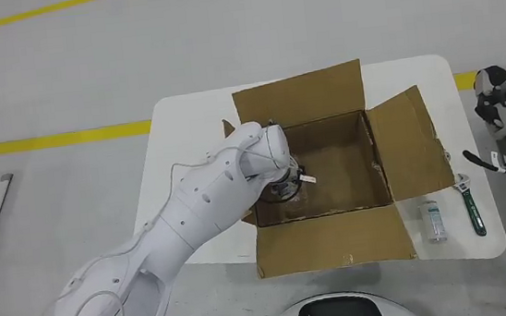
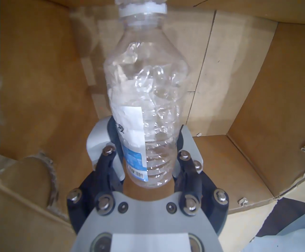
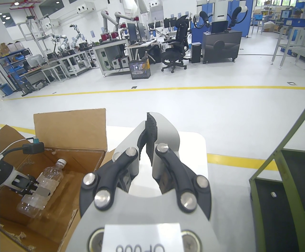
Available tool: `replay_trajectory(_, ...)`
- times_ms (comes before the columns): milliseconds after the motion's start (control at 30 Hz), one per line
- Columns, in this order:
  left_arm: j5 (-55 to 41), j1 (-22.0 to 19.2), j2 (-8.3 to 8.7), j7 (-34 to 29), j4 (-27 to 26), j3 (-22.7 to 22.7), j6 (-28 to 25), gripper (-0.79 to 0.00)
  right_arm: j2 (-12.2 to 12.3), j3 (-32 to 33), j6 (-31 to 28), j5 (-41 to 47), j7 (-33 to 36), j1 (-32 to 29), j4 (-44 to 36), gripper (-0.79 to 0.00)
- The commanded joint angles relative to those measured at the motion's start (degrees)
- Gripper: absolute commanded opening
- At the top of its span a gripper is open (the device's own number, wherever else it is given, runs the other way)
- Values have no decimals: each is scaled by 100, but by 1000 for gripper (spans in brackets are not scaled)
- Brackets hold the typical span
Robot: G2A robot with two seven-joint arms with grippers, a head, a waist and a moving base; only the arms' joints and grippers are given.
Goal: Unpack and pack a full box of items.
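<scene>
The clear plastic bottle [image 2: 145, 95], crumpled along its upper body and closed with a white cap [image 2: 142, 9], lay inside the open cardboard box [image 1: 331, 241]. The left end effector [image 2: 145, 136] pinched it around the lower body, one finger on either side, over the part that carried the white and blue label [image 2: 132, 143]. In the right wrist view the bottle was tilted, its cap higher than its base and turned toward the box's upright far flap. Whether the base touched the box floor could not be told.

The box stood with all four flaps spread, in the middle of the white surface [image 1: 188, 155]. In the top view the left arm reached down into the box's left half.

To the right of the box, on the surface, a small bottle [image 1: 434, 220] lay just beside a green-handled wrench [image 1: 473, 209]; both were apart from the box's right flap.

The right end effector [image 3: 149, 133] was held above the right end of the surface, well apart from the box, its ribbed pads pressed together with nothing between them.
</scene>
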Motion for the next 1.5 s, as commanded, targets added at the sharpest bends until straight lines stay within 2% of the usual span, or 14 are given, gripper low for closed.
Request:
replay_trajectory(0, 14, -22, -32, -24, 83, 0, -25, 0, -1, 2, -4, 9, 10, -2, 15, -785)
replay_trajectory(133, 61, -73, -83, -59, 145, 0, -60, 0, -2, 14, -4, 7, 22, 4, 43, -785)
replay_trajectory(233, -80, -235, -81, -307, -5, 0, -308, 0, 0, 41, -4, -5, 46, 19, 71, -785)
replay_trajectory(333, -365, -589, 23, -239, -390, -28, -242, 0, 6, 134, 21, 40, 131, 49, 130, -785)
replay_trajectory(433, -361, -678, 231, -14, -959, -335, -91, 0, 25, 265, 62, -14, 393, 94, 156, -785)
replay_trajectory(567, -173, -455, 600, 388, -1736, -816, -172, 0, 86, 483, 25, -390, 1122, 141, 73, -785)
replay_trajectory(733, 224, 42, 1068, 739, -2668, -1393, -189, 0, 179, 695, -199, -1179, 2058, 159, 107, -785)
replay_trajectory(900, 748, 572, 1403, 1097, -3319, -1833, -37, 0, 239, 744, -585, -1530, 2665, 62, 220, -785)
replay_trajectory(1000, 916, 827, 1547, 1276, -3566, -2156, 105, 0, 231, 771, -446, -1349, 2853, -36, 331, -785)
replay_trajectory(1200, 1509, 1077, 1774, 1175, -3872, -2516, 461, 0, 212, 746, -255, -1331, 2956, -353, 378, -785)
replay_trajectory(1333, 1380, 1416, 1850, 1450, -4047, -2919, 612, 0, 208, 740, -194, -1301, 2944, -356, 389, -785)
replay_trajectory(1467, 1353, 1466, 1859, 1478, -4062, -2975, 625, 0, 208, 740, -194, -1301, 2944, -356, 389, -785)
